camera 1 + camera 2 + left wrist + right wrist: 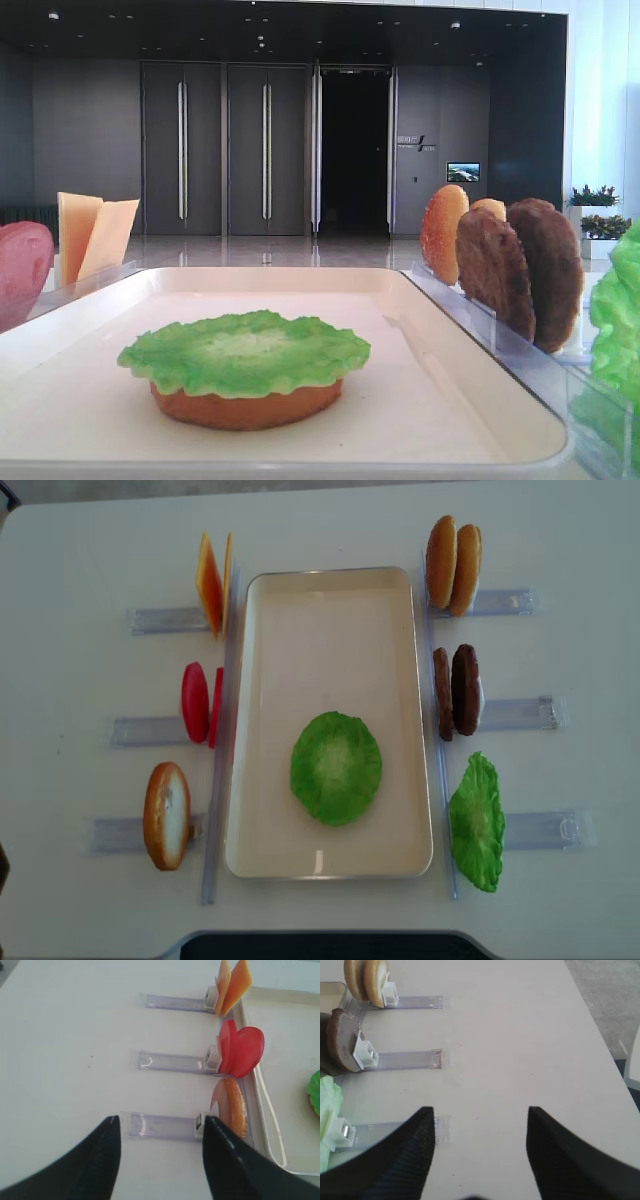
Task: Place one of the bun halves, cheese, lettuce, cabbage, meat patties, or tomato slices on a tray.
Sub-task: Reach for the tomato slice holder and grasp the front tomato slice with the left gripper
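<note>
Both the left gripper point(160, 1155) and right gripper point(480, 1150) stood wide apart, holding nothing, above the surface point(80, 540). On the tray point(330, 590) lay a bright green lettuce point(336, 768), ruffled at its edge and paler in the centre, resting atop an orange-brown bun half point(245, 408).

The white table point(80, 540) carries the cream tray point(250, 680) and six clear racks point(520, 713) flanking it.
</note>
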